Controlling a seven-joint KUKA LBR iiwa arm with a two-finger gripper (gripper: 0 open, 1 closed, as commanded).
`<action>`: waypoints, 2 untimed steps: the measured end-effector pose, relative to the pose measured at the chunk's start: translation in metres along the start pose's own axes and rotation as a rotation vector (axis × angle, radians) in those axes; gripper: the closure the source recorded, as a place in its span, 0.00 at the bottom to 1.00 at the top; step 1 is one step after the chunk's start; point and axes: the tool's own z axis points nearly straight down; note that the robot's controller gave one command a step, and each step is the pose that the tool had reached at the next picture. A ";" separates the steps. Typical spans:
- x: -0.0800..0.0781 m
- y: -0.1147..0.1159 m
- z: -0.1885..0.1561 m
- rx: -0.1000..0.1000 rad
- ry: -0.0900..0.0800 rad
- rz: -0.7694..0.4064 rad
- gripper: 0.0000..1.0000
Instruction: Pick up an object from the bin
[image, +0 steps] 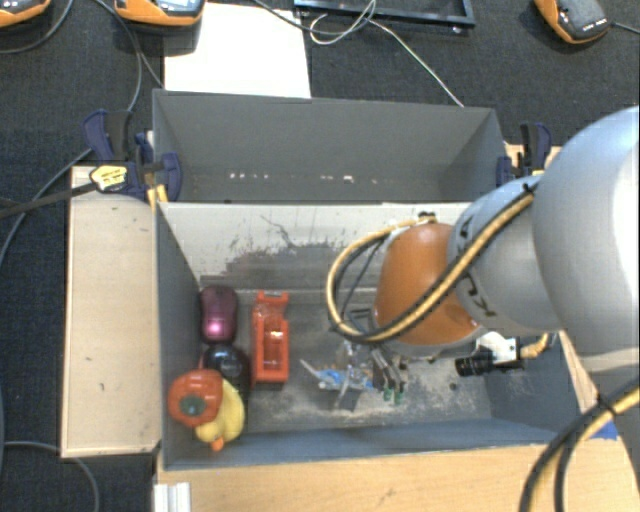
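By the bin's (180, 300) left wall lie a magenta oval thing (218, 313), a black ball (228, 362) and a red-and-yellow toy (205, 405); just right, an orange dispenser (270, 338); further right, near the front wall, the gripper (355, 385) hangs low over a small blue thing (330, 378); I cannot tell whether it is released or clenched.

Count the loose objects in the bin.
6: magenta lump, black ball, orange block, red-orange ball and yellow toy by the left wall; small blue item at the claw. The arm may hide more.
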 end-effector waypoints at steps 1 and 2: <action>0.000 0.000 0.000 0.000 0.000 0.000 1.00; 0.001 -0.001 -0.007 0.002 0.003 -0.001 1.00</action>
